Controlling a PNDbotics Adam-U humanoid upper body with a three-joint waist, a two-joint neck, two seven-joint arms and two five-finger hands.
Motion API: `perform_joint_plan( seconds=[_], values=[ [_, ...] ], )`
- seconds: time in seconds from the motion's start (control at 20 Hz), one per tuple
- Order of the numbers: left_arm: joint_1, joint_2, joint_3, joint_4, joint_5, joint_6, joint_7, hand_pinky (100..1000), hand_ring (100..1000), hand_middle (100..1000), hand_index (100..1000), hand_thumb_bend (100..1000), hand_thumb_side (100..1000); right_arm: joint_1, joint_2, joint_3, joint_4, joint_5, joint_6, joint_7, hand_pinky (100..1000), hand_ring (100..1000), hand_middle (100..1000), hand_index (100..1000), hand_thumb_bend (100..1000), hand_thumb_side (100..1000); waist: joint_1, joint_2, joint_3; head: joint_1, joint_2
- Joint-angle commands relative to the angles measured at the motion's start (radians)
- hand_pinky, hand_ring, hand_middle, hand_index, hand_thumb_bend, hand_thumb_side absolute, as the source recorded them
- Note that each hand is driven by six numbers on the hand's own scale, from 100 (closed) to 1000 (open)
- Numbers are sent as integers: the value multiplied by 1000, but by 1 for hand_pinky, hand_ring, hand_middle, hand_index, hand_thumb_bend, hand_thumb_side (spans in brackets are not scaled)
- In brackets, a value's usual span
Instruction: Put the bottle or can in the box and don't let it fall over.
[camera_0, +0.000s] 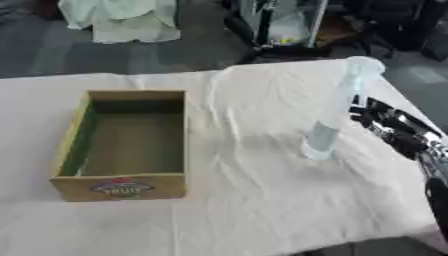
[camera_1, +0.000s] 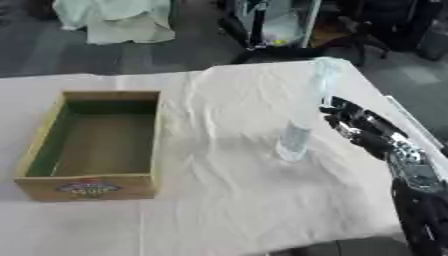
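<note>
**Bottle upright on cloth, right hand beside it, box well to the left**

Right hand (camera_1: 354, 125) came in from the right edge of the table (camera_0: 262, 220), fingers stretched out toward the bottle (camera_0: 335, 112), not curled round it. The fingertips lay just beside the bottle's middle; whether they touched it could not be told. Nothing was held.

The bottle, tall, clear and pale blue, stood upright on the white cloth (camera_0: 254, 150), immediately left of the hand, its base on wrinkled fabric. Its top sat near the table's far right corner, so little room remained beyond and to the right of the hand before the edge.

The box (camera_0: 127, 145), an open cardboard tray with a green inner wall and a printed label on its near side, sat well to the left of the hand and bottle, empty. Between the bottle and the box's right wall lay a wide stretch of bare, creased cloth. Open cloth also ran on the near side of the hand up to the table's front edge.

Left hand did not appear in either view.
</note>
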Motion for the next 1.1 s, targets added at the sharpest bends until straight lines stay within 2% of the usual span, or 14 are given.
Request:
perform_joint_plan(
  seconds=[0.05,0.55,1.1],
  values=[
    [-7,19,8,-10,0,0,0,1000,1000,1000,773,102,815,-11,-28,-3,-24,-4,-4,4,1000,1000,1000,1000,100,470,1,-11,-1,-1,-10],
    [-9,18,8,-10,0,0,-1,1000,1000,1000,773,103,816,-23,-20,6,-23,34,8,-9,1000,1000,1000,1000,100,470,2,-8,2,-5,-13],
    [-13,15,6,-11,-1,1,-2,1000,1000,1000,773,104,819,-28,-9,21,-21,29,17,3,1000,1000,1000,1000,100,470,3,-3,3,-7,-15]
  ],
)
